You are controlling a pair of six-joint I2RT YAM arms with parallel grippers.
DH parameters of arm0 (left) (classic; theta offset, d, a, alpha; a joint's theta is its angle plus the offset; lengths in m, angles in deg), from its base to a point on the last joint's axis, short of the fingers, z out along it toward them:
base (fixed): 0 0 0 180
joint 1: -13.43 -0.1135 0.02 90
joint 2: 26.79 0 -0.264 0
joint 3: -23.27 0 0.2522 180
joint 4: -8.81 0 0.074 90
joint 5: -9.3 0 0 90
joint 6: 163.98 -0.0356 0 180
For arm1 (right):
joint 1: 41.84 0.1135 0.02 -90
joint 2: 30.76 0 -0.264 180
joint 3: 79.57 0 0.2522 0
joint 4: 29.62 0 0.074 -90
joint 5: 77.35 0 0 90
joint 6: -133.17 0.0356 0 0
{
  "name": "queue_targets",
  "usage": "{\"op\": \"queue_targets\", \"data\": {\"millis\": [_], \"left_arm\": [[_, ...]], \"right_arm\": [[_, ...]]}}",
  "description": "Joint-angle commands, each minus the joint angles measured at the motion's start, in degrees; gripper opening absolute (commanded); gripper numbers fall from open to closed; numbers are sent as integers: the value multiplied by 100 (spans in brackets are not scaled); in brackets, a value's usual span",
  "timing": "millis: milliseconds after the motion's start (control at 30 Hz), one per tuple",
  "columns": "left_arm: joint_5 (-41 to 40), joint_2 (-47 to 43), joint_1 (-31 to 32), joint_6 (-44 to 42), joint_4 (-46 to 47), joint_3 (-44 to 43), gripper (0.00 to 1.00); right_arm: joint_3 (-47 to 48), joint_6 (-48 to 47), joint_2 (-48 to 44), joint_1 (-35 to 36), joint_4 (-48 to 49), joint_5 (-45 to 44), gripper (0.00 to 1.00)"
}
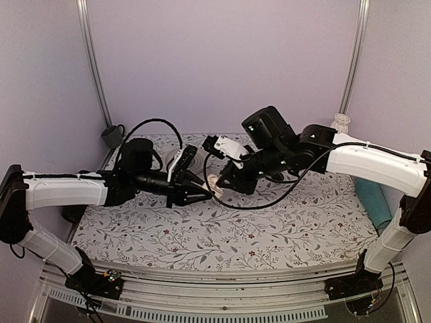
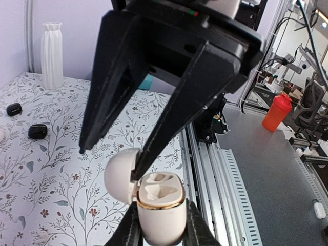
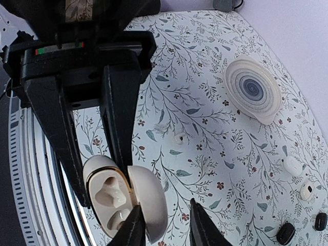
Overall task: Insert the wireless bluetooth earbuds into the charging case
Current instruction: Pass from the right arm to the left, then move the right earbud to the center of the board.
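Your left gripper (image 2: 161, 233) is clamped on the body of the charging case (image 2: 160, 218), holding it upright over the middle of the flowered cloth (image 1: 222, 235). It's a glossy cream pebble with a thin gold rim (image 2: 159, 205). Its domed lid (image 2: 119, 178) is swung open toward 9 o'clock in the left wrist view, showing two moulded wells. Your right gripper (image 3: 165, 210) has its jaws apart around the lid, one fingertip (image 2: 154, 143) at the hinge seam. Two small white earbuds (image 3: 293, 165) lie well apart from the case, at 4 o'clock in the right wrist view. In the top view, bare cloth spreads toward 6 o'clock.
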Motion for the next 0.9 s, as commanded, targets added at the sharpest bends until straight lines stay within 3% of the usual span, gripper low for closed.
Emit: {"op": "queue_targets", "data": {"millis": [0, 367, 867], "left_arm": [[-64, -343, 76, 27, 800, 381, 0], [-499, -718, 96, 313, 1947, 1080, 0], [-2183, -1161, -27, 794, 3389, 2168, 0]], "right_arm": [[-112, 68, -252, 5, 472, 226, 37], [-568, 600, -525, -297, 1281, 911, 49], [-1210, 1823, -930, -646, 2486, 1233, 61]]}}
